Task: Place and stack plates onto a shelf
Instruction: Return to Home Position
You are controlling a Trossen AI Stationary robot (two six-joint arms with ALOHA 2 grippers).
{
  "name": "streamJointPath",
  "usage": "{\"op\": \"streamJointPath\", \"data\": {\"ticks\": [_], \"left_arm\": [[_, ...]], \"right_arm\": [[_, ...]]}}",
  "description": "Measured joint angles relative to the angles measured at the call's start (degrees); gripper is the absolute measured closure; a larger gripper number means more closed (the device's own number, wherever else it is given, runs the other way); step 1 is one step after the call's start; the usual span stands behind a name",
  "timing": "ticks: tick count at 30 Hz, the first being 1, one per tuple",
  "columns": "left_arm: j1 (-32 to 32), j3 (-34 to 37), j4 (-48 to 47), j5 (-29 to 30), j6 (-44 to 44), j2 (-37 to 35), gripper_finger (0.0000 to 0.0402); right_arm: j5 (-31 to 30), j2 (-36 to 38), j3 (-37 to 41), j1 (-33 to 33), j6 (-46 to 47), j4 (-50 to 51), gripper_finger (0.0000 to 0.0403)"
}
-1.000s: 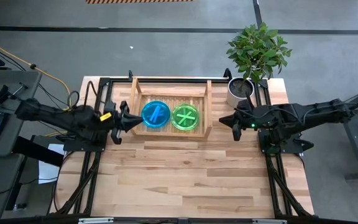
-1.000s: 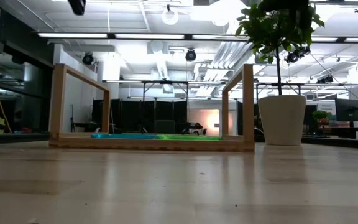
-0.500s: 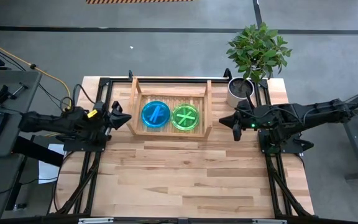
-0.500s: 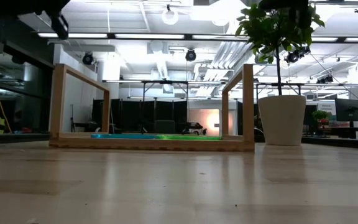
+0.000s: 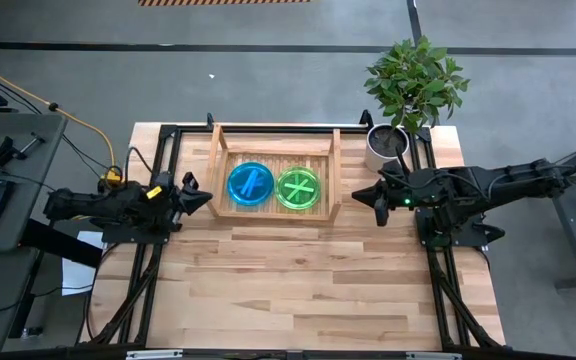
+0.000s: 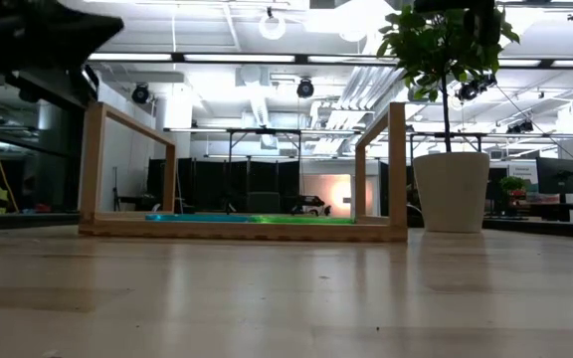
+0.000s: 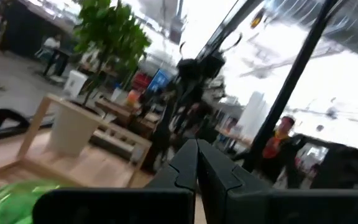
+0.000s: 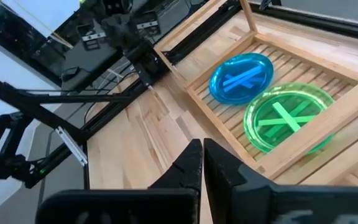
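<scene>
Two stacks of plates lie flat on the slatted base of the wooden shelf (image 5: 273, 170) at the table's far side: a cyan-blue stack (image 5: 250, 184) on the left and a lime green stack (image 5: 299, 187) on the right. The right wrist view shows the blue stack (image 8: 242, 76) and the green stack (image 8: 286, 117). My left gripper (image 5: 206, 197) is shut with nothing in it, just left of the shelf's left rail. My right gripper (image 5: 378, 212) is shut with nothing in it, right of the shelf, near the plant pot.
A potted plant (image 5: 398, 110) in a white pot stands at the table's far right corner. Black frame rails (image 5: 438, 280) run along both table sides. The near half of the wooden tabletop (image 5: 298, 290) is bare. People show in the room beyond, in the left wrist view.
My left gripper has drawn back from the shelf's left rail toward the table's left edge and has sunk lower. The plates and my right arm have stayed where they were.
</scene>
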State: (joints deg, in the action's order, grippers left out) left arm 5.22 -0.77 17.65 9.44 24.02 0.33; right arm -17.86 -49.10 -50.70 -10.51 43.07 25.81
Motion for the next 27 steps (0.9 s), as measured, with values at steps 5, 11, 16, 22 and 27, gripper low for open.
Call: {"op": "streamJointPath", "data": {"ticks": [5,11,16,22,27], "left_arm": [[-1.77,0.04,-9.20,-0.12,-2.00,-0.08,0.0401],[-6.21,-0.01,-16.02,-1.52,-4.42,0.03,0.0401],[-8.86,-0.03,-16.49,-3.55,-0.93,0.02,0.0401],[-8.90,-0.03,-16.74,-4.90,-2.69,0.90,0.0401],[-8.90,-0.03,-16.90,-4.78,-4.65,1.06,0.0401]], "right_arm": [[2.27,0.00,0.00,-0.03,-2.54,1.75,0.0403],[7.42,0.09,0.00,-0.04,-6.42,6.20,0.0403],[11.79,1.15,0.00,-0.75,-7.98,10.56,0.0403],[11.14,6.00,0.00,-5.93,-10.90,14.95,0.0403],[5.30,12.24,0.10,-11.81,-11.01,15.84,0.0403]]}}
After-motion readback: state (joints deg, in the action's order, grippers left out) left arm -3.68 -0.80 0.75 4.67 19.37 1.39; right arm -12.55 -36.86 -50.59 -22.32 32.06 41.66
